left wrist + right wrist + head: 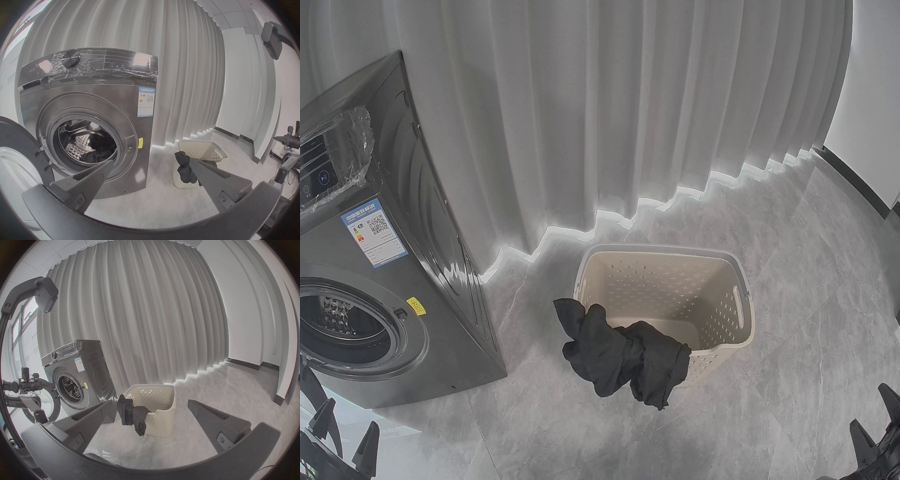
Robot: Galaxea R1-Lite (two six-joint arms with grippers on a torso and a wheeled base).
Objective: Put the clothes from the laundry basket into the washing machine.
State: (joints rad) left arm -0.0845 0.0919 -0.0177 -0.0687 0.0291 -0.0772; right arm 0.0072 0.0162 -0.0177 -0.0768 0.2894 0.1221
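Observation:
A cream laundry basket stands on the floor before the curtain. A black garment hangs over its near-left rim. The grey washing machine stands at the left with its door swung open; dark clothing lies in the drum. My left gripper is open, low at the left, in front of the machine. My right gripper is open, low at the right, away from the basket.
A white pleated curtain runs behind the machine and basket. Grey tiled floor spreads wide to the right of the basket and in front of it. A white wall with dark skirting closes the far right.

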